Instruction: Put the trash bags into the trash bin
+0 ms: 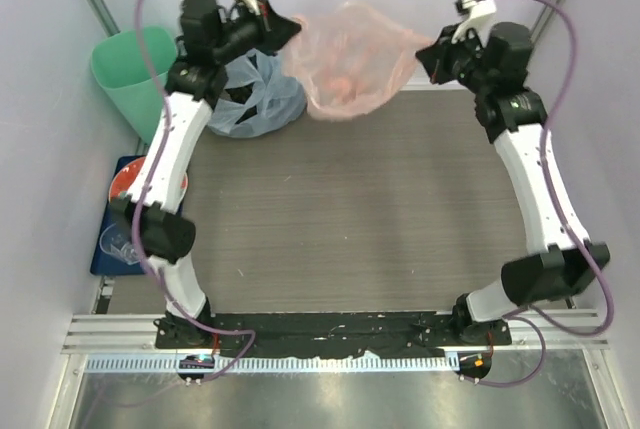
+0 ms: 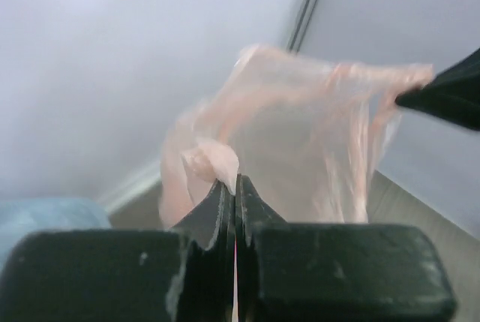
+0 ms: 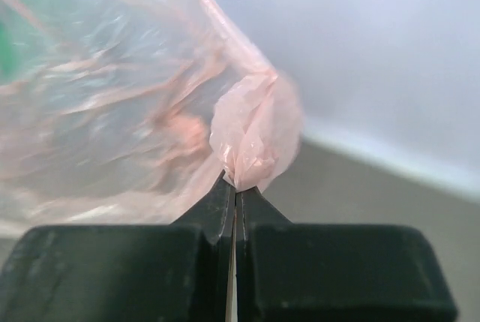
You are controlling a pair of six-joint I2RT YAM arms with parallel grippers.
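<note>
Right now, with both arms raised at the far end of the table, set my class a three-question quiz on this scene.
1. True or false: only the left fingers are shut on the pink bag.
2. Where does the green bin stand? A) far left; B) mid-table; C) near right.
3. What lies between the green bin and the pink bag?
Key: 1 false, the right fingers pinch it too; 2 A; 3 the blue bag.
</note>
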